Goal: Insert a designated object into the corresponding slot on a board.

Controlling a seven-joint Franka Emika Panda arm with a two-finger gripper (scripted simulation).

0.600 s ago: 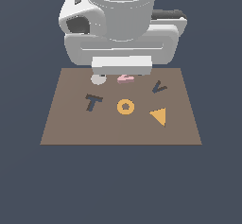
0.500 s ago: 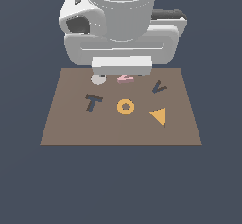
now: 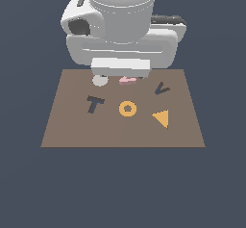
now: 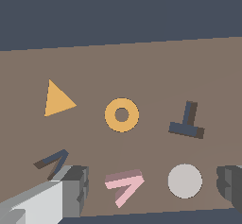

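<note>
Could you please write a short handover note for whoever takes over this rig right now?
Gripper: open, holding nothing; its fingers are still high above the pink V-shaped piece, apart from it.
The pink piece lies flat on the brown board, between the grey disc and the dark V slot.
Also on the board: the orange ring, the orange triangle and the dark T mark.
Done: the gripper has only begun to move.
Left: line up with the piece, come down, grasp it, lift it, carry it to the V slot and insert it.

The pink piece [image 4: 124,185] lies far below the 2 wide-apart fingers [image 4: 78,187], bare board [image 3: 72,131] around it; the grey disc [image 4: 185,181] sits just beside it.
</note>
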